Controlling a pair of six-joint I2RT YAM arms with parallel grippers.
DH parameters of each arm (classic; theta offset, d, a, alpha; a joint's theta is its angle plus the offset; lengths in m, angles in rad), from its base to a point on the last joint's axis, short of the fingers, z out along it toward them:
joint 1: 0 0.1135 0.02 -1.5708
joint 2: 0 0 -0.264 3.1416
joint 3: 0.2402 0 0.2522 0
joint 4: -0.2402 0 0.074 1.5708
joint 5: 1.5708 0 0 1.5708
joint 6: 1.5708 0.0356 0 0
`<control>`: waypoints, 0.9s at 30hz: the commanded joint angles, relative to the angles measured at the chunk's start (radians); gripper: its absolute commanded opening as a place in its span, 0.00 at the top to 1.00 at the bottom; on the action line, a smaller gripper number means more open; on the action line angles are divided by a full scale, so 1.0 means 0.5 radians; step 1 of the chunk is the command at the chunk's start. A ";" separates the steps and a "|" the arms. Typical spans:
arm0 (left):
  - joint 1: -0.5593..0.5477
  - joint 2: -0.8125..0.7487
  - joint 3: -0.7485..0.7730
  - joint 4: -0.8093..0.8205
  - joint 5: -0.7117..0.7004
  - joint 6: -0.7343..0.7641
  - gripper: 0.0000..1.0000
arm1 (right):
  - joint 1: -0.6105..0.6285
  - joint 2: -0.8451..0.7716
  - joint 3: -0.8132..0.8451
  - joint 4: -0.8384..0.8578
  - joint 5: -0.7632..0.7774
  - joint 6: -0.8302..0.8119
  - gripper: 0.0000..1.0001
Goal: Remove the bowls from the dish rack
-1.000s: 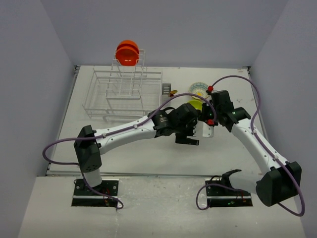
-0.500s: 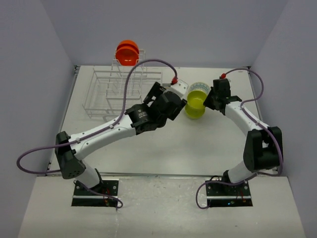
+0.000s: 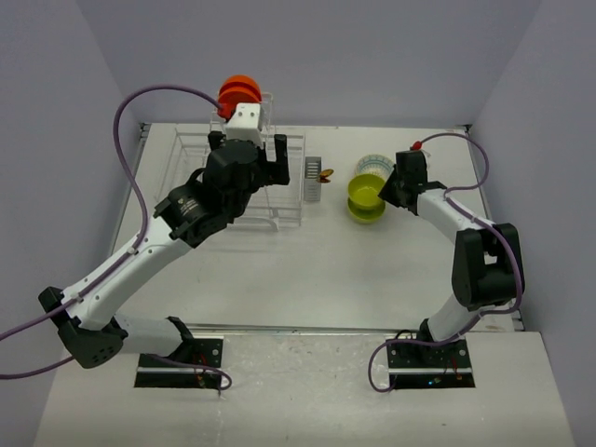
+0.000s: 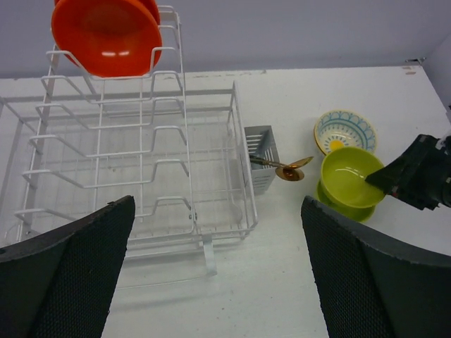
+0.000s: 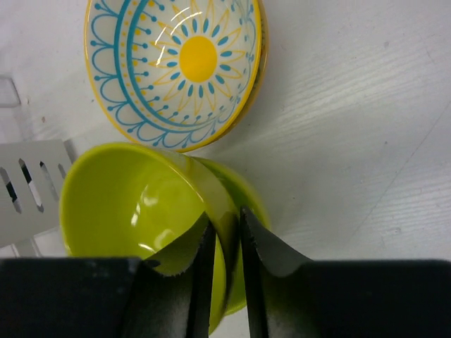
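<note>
Risk: right claw [image 5: 225, 224] nips lime-green round bowl [image 5: 127, 204] by rim, three o'clock; my pull-out could tip it. Left claw [image 4: 217, 211] wide, empty.

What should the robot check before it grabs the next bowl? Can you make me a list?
1. Left gripper open: ok, its fingers stand wide apart.
2. Orange bowls waiting in the rack: ok, they stand on edge in the tall tier.
3. Left gripper lined up with them: not ok, they sit up and to the left in its wrist view, not between the fingers.
4. Green bowl put down: not ok, still tilted over a second green bowl.
5. Right gripper let go: cannot tell, its fingers sit on either side of the rim.
</note>
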 commanded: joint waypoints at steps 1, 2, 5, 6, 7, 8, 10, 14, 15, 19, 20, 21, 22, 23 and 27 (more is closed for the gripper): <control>0.128 0.038 -0.042 0.078 0.109 -0.167 0.00 | 0.007 -0.035 -0.013 0.115 0.016 0.027 0.78; 0.214 0.039 -0.039 0.097 0.159 -0.216 0.00 | 0.007 -0.053 -0.026 0.118 0.010 0.029 0.75; 0.349 0.057 0.034 0.121 0.279 -0.287 0.00 | 0.007 -0.169 -0.084 0.118 0.007 0.033 0.66; 0.374 0.063 0.056 0.127 0.312 -0.299 0.00 | 0.007 -0.209 -0.123 0.118 0.016 0.033 0.59; 0.398 0.069 0.078 0.131 0.301 -0.336 0.00 | 0.007 -0.255 -0.139 0.103 0.037 0.026 0.56; 0.435 0.075 0.102 0.128 0.288 -0.357 0.00 | 0.007 -0.347 -0.145 0.079 0.065 0.020 0.55; 0.472 0.097 0.164 0.152 0.291 -0.376 0.00 | 0.004 -0.449 -0.176 0.042 0.102 -0.007 0.53; 0.595 0.189 0.311 0.143 0.304 -0.443 0.00 | -0.024 -0.718 -0.176 -0.068 0.114 -0.032 0.44; 0.622 0.198 0.323 0.161 0.319 -0.471 0.00 | -0.024 -0.756 -0.173 -0.108 0.114 -0.038 0.42; 0.871 0.278 0.332 0.336 0.710 -0.764 0.00 | -0.024 -1.050 -0.237 -0.204 0.010 -0.075 0.31; 0.974 0.351 0.363 0.333 0.769 -0.832 0.00 | -0.027 -1.123 -0.289 -0.204 -0.075 -0.078 0.28; 1.021 0.388 0.390 0.327 0.812 -0.906 0.00 | -0.027 -1.267 -0.311 -0.201 -0.127 -0.087 0.24; 1.094 0.458 0.436 0.315 0.877 -1.068 0.00 | -0.027 -1.335 -0.335 -0.204 -0.180 -0.093 0.24; 1.132 0.486 0.437 0.336 0.914 -1.142 0.00 | -0.030 -1.397 -0.354 -0.207 -0.217 -0.093 0.21; 1.193 0.575 0.314 0.495 0.951 -1.660 0.00 | -0.030 -1.633 -0.446 -0.225 -0.407 -0.096 0.21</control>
